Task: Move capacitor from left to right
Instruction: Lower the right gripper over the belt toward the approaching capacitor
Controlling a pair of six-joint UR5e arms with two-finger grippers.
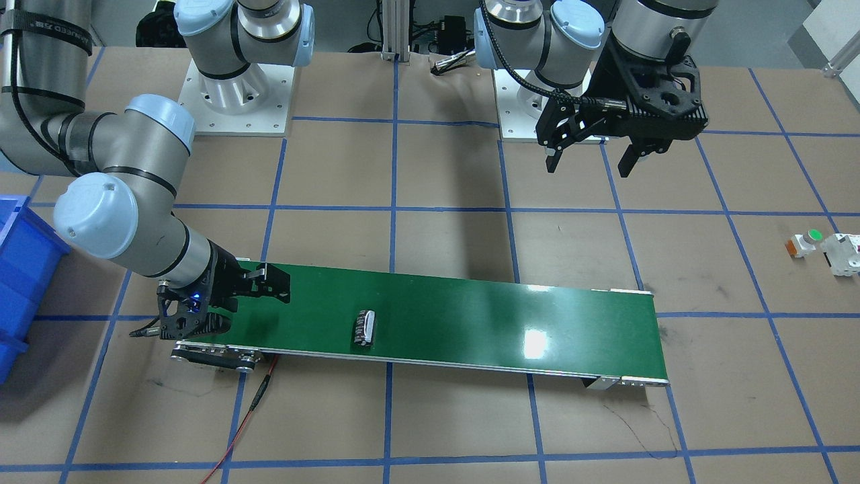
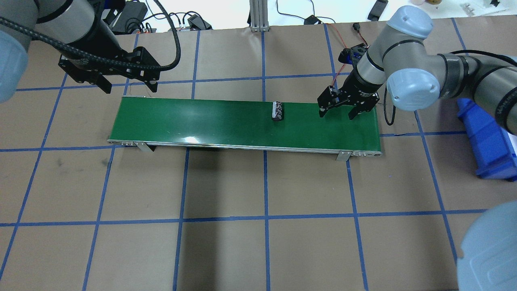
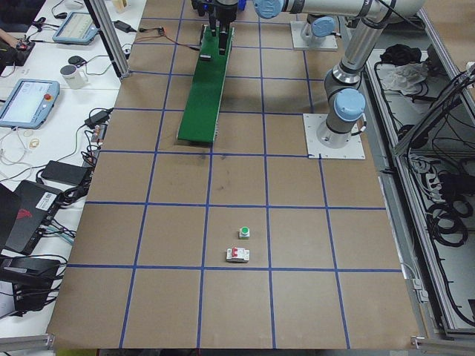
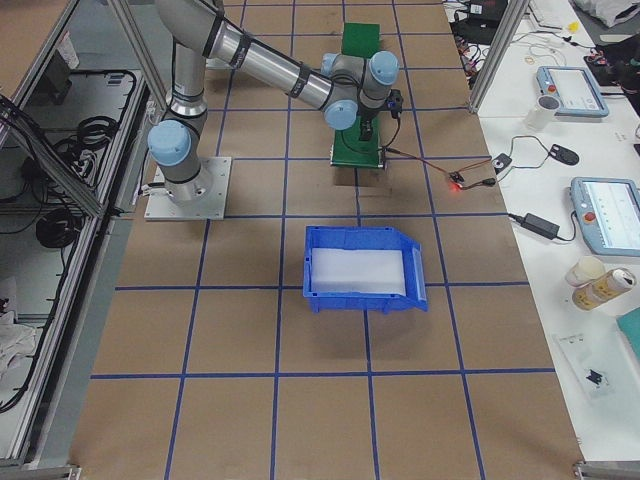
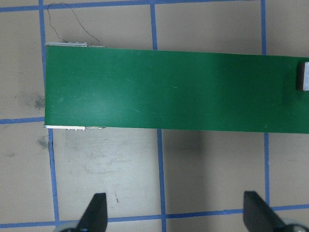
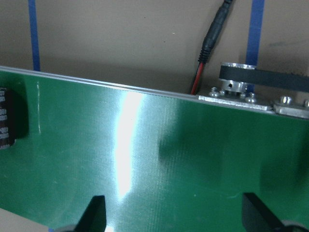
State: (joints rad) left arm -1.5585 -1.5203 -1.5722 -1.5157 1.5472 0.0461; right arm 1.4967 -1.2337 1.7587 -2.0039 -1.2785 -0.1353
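Observation:
The capacitor (image 1: 365, 328) is a small dark cylinder with pale markings. It lies on its side on the green conveyor belt (image 1: 470, 316), a little toward the robot's right of the middle. It also shows in the overhead view (image 2: 277, 111), at the right edge of the left wrist view (image 5: 303, 76) and at the left edge of the right wrist view (image 6: 5, 123). My left gripper (image 2: 130, 87) is open and empty, raised behind the belt's left end. My right gripper (image 2: 337, 114) is open and empty, low over the belt's right end, apart from the capacitor.
A blue bin (image 2: 488, 141) stands on the table past the belt's right end. A white part with a green button (image 1: 806, 240) and a white blocky component (image 1: 845, 252) lie far out on the robot's left. A red wire (image 1: 248, 410) trails from the belt's right end.

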